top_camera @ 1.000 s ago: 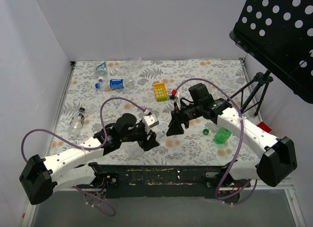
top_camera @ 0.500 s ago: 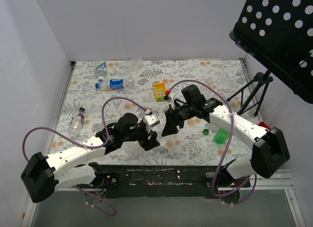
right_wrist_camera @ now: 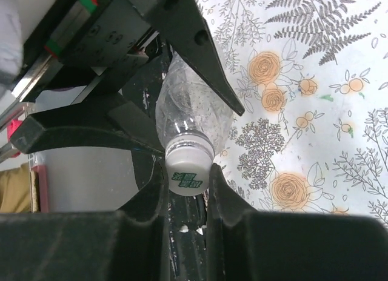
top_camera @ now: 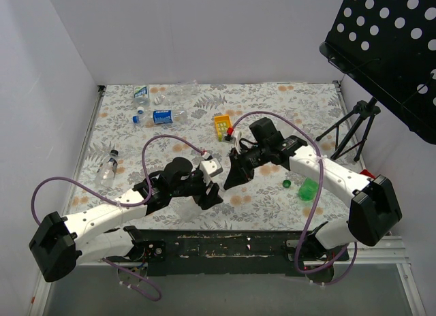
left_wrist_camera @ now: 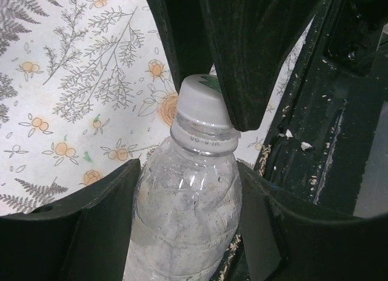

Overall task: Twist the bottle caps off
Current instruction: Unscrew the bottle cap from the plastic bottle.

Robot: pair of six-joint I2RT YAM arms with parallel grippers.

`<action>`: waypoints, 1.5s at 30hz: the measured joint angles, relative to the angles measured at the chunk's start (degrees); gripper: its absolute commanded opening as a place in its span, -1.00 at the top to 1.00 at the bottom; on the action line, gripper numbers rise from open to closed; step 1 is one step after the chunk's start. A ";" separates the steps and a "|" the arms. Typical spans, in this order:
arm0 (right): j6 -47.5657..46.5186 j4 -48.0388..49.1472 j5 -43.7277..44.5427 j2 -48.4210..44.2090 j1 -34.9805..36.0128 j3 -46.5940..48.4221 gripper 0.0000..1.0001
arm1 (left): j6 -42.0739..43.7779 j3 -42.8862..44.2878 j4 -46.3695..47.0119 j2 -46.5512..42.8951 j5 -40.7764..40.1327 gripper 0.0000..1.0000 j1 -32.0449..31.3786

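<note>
The right gripper (top_camera: 229,182) has moved over to the left, closer to the clear bottle (left_wrist_camera: 185,220). Its two fingers were wide apart before. Now they have squeezed in on the white cap (right_wrist_camera: 187,174) at the top of the bottle.

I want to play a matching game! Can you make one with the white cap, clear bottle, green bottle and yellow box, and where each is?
1 white cap
2 clear bottle
3 green bottle
4 yellow box

A held by the left gripper
B on the table by a green cap
C mid-table, beyond both grippers
D pinched by the right gripper

Pairs: 1-D, 2-A, 3-B, 4-C
</note>
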 measured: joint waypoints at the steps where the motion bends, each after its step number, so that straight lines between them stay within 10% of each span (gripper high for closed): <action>1: -1.49 -0.28 -0.50 0.00 -0.04 0.11 0.96 | 0.17 0.00 -0.09 0.00 0.07 1.00 0.00; 15: -61.66 -24.92 -5.40 -0.59 3.54 12.98 0.97 | 8.70 0.76 -1.55 -6.69 5.92 1.00 0.15; 22: -76.37 -27.19 -1.14 -2.43 6.25 12.35 0.97 | 10.29 0.72 -2.64 -6.60 8.04 1.00 0.42; 29: -75.82 -24.22 0.35 -5.68 6.60 7.98 0.92 | 9.25 0.63 -1.03 -3.98 10.47 1.00 0.37; 38: -53.22 -15.63 0.46 -4.76 5.03 4.26 -0.09 | 5.81 0.85 -2.47 -1.84 6.56 1.00 0.28; 45: -35.65 -13.73 -4.39 -3.78 -3.13 5.44 -0.26 | 4.74 0.96 -4.83 -1.81 2.78 1.00 0.28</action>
